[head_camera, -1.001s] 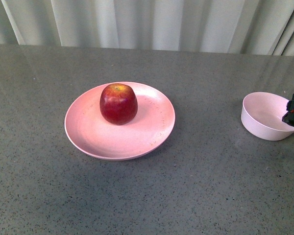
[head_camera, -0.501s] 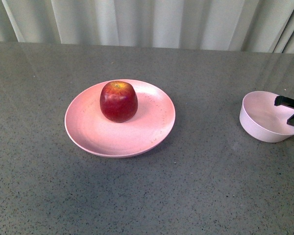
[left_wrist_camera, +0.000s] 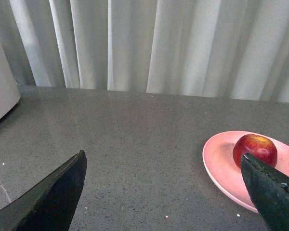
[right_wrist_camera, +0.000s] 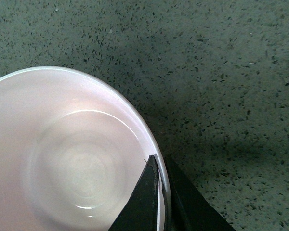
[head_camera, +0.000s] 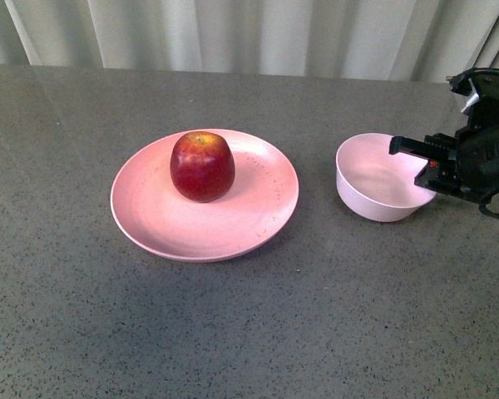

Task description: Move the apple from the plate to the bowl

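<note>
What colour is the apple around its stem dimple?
Yellowish, on an otherwise dark red apple; clearest in the front view.

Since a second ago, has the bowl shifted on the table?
Yes. In the front view the bowl has slid left, nearer the plate, with the right gripper clamped on its rim.

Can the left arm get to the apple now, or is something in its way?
Probably yes: the left gripper is open, and only table lies between it and the apple. The right gripper grips the bowl, away from the plate.
</note>
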Robot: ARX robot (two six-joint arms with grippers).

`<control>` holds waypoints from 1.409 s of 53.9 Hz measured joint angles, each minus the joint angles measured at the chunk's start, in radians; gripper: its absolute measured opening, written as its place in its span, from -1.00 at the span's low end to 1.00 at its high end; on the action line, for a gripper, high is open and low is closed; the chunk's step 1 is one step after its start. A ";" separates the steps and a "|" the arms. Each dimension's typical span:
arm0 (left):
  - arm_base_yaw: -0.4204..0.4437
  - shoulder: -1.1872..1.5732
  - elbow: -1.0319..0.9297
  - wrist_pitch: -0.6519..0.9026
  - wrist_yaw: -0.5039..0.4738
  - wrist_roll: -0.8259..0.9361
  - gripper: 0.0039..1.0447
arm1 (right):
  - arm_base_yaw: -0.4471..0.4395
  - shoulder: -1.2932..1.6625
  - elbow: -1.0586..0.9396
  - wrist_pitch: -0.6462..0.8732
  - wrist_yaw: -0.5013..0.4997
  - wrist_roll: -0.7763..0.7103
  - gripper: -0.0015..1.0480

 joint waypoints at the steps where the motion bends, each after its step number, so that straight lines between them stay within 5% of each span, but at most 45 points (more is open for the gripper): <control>1: 0.000 0.000 0.000 0.000 0.000 0.000 0.83 | 0.005 0.006 0.005 -0.002 0.002 0.004 -0.97; 21: 0.000 0.000 0.000 0.000 0.000 0.000 0.83 | 0.037 0.048 0.028 -0.011 0.020 0.026 -0.97; 43: 0.000 0.000 0.000 0.000 0.000 0.000 0.83 | 0.031 -0.022 -0.055 0.106 0.011 -0.017 0.04; 60: 0.000 0.000 0.000 0.000 0.000 0.000 0.83 | -0.057 -0.341 -0.274 0.284 -0.029 -0.126 0.85; 62: 0.000 0.000 0.000 0.000 0.000 0.000 0.83 | -0.072 -0.365 -0.315 0.333 -0.026 -0.146 0.83; 69: 0.000 0.000 0.000 0.000 0.000 0.000 0.83 | -0.126 -0.480 -0.638 0.848 0.001 -0.250 0.37; 76: 0.000 0.000 0.000 0.000 0.000 0.000 0.83 | -0.125 -0.770 -0.872 0.851 -0.007 -0.281 -0.13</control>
